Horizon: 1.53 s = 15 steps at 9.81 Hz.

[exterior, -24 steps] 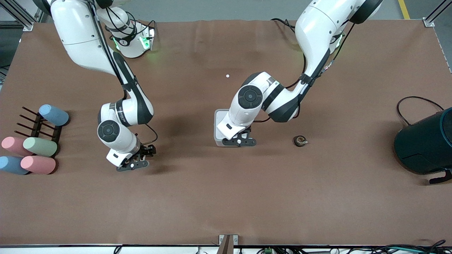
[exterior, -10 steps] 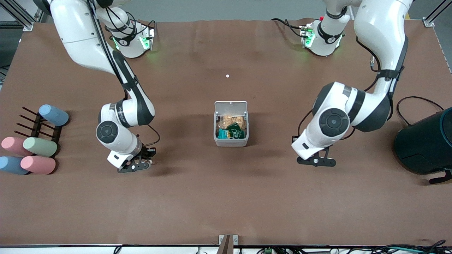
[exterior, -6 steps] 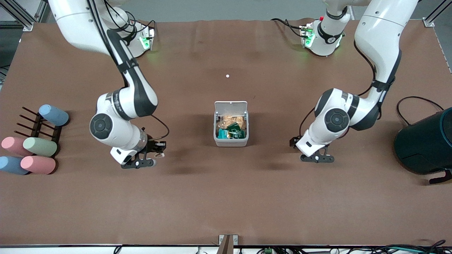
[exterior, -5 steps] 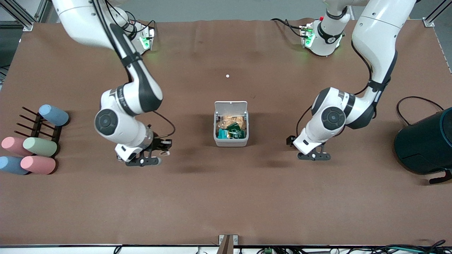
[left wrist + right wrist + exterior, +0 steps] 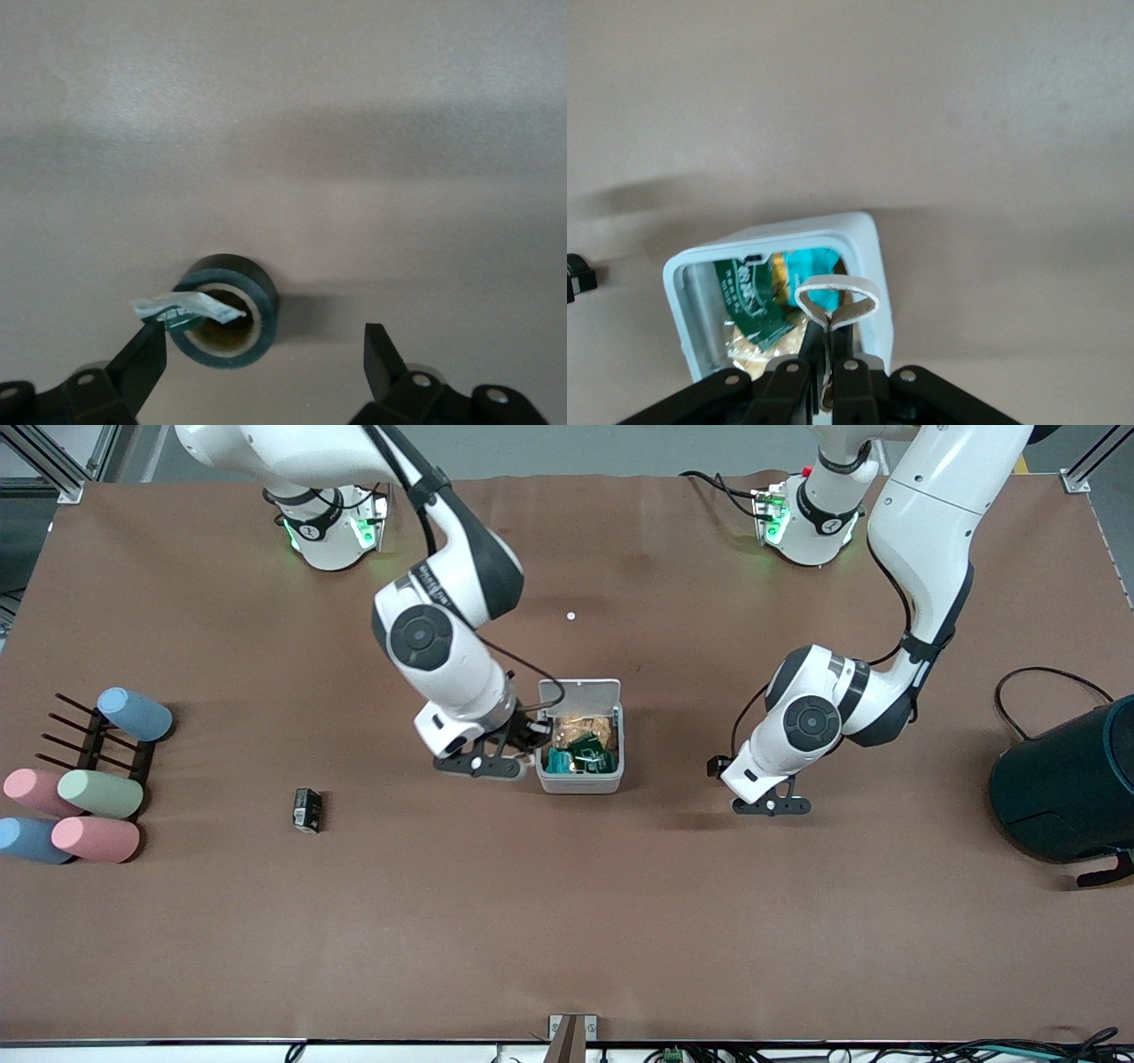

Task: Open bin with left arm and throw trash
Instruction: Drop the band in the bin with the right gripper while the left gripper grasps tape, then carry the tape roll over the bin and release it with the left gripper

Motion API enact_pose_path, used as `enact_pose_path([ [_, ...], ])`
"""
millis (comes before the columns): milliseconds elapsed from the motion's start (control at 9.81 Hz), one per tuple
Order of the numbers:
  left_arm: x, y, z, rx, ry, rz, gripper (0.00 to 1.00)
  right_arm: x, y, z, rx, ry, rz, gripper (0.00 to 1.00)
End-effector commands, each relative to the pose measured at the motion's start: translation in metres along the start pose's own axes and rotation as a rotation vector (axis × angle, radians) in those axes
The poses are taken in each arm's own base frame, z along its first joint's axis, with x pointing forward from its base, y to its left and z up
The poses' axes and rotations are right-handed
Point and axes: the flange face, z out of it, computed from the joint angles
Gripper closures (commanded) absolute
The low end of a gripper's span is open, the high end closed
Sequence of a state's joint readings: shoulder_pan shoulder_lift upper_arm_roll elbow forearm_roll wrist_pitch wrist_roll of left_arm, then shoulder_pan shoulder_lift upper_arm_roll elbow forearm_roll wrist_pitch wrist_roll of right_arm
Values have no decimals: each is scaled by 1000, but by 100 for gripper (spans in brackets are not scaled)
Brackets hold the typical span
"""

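A white bin point(image 5: 580, 781) is filled with green, teal and tan wrappers. A whitish strip point(image 5: 837, 297) is seen above it. A dark ring point(image 5: 226, 311) and a black printed packet point(image 5: 307, 810) are set against the brown table point(image 5: 567, 921).

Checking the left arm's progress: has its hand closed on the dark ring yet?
No: the left hand is open, its fingers either side of the dark ring on the table.
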<state>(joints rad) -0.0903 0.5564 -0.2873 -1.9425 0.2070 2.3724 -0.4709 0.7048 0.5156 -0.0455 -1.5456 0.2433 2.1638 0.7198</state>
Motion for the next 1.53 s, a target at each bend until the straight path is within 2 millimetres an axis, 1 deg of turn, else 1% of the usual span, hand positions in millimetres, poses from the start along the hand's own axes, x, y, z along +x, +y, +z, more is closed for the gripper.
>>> enact_pose_path([
  [0, -2, -7, 1, 40, 29, 44, 2, -21, -31, 36, -22, -17, 21, 92],
  [102, -1, -13, 5, 45, 23, 41, 2, -25, -33, 44, -30, -23, 41, 92],
  [204, -2, -13, 7, 44, 23, 41, 2, -32, -38, 51, -36, -27, 30, 91],
  [306, -2, -13, 8, 44, 22, 40, 3, -32, -38, 53, -34, -27, 29, 85],
  [408, -2, -13, 10, 45, 17, 41, 5, -29, -37, 52, -33, -25, 33, 61],
  [510, -2, -13, 11, 41, 22, 41, 8, -23, -34, 49, -28, -23, 45, 45],
  [611, -2, -12, 13, 39, 22, 42, 9, -19, -34, 44, -23, -16, 39, 31],
  [713, -3, -11, 15, 42, 20, 48, 25, -16, -32, 38, -21, -9, 34, 30],
  [815, -2, -13, 15, 45, 20, 49, 49, -3, -30, 25, -5, 6, 47, 29],
  [917, -1, -14, 14, 85, 45, 99, 66, 8, -25, 16, 1, 14, 53, 29],
  [1019, -1, -14, 12, 114, 63, 126, 84, 19, -12, 13, -12, 4, 14, 29],
  [1121, 0, -13, 9, 114, 69, 121, 93, 29, 7, 15, -56, -30, -88, 29],
  [1223, 2, -11, -2, 116, 81, 116, 94, 42, 29, 15, -136, -37, -161, 29],
  [1325, 3, -3, -23, 114, 113, 120, 94, 45, 43, 18, -254, -31, -240, 29],
  [1427, 1, 21, -53, 100, 112, 120, 96, 46, 59, 31, -364, -19, -287, 29],
])
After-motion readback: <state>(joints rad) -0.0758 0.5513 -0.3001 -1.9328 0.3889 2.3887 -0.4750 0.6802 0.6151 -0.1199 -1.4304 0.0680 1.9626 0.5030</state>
